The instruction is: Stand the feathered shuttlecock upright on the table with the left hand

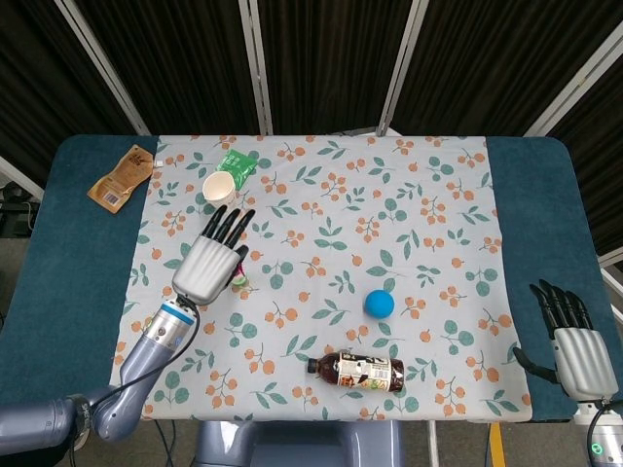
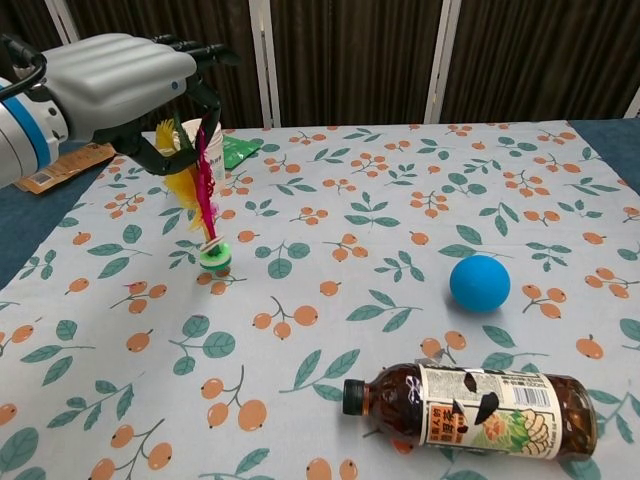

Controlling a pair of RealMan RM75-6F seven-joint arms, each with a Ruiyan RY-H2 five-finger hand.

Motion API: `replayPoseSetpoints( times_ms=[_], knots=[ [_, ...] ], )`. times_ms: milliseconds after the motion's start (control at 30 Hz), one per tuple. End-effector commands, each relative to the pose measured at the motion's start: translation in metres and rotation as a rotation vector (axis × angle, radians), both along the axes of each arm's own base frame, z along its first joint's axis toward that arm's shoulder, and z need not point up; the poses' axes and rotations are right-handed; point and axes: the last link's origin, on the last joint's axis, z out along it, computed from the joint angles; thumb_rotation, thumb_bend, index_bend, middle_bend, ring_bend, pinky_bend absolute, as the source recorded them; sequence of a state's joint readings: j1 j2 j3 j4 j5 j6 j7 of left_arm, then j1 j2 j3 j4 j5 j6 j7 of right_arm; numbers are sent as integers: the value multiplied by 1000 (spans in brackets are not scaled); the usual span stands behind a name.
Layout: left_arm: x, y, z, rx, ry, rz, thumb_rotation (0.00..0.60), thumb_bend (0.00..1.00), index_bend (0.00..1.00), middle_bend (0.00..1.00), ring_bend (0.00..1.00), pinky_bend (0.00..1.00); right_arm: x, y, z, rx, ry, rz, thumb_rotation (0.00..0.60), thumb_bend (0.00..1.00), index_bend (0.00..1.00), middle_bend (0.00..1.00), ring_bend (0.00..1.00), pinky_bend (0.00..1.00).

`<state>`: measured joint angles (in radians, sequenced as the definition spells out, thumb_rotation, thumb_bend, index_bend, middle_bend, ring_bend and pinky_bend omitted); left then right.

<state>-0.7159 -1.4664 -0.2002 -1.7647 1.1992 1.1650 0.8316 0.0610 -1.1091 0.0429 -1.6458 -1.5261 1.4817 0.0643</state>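
Observation:
The feathered shuttlecock (image 2: 203, 195) has pink and yellow feathers and a green and white base. It hangs nearly upright with its base at or just above the cloth. My left hand (image 2: 120, 80) pinches the feather tips from above. In the head view the left hand (image 1: 209, 261) covers most of the shuttlecock (image 1: 237, 280); only a bit of the base shows. My right hand (image 1: 572, 336) rests open at the table's right front edge, holding nothing.
A paper cup (image 1: 221, 191) and a green packet (image 1: 237, 162) sit just behind the left hand. A blue ball (image 1: 379, 304) and a lying tea bottle (image 1: 358, 370) are at the middle front. A brown snack packet (image 1: 122, 177) lies far left.

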Motion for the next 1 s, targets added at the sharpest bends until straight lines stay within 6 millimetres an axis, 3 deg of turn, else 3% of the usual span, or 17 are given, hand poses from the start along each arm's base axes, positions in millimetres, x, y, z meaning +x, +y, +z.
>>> replayPoseSetpoints(
  times_ms=[33, 433, 800, 1000],
  knots=[
    [-1, -5, 2, -8, 7, -7, 600, 510, 653, 0, 0, 0, 0, 0, 0, 0, -1, -2, 600, 156, 26, 0, 0, 0],
    [-6, -24, 7, -33, 19, -39, 600, 509, 654, 0, 0, 0, 0, 0, -1, 0, -2, -4, 600, 155, 26, 0, 0, 0],
    [-8, -27, 6, -43, -5, -35, 600, 507, 633, 0, 0, 0, 0, 0, 0, 2, -5, -9, 600, 157, 26, 0, 0, 0],
    [3, -30, 10, -37, -84, -46, 600, 506, 619, 0, 0, 0, 0, 0, 0, 4, -4, -13, 600, 156, 26, 0, 0, 0]
  ],
)
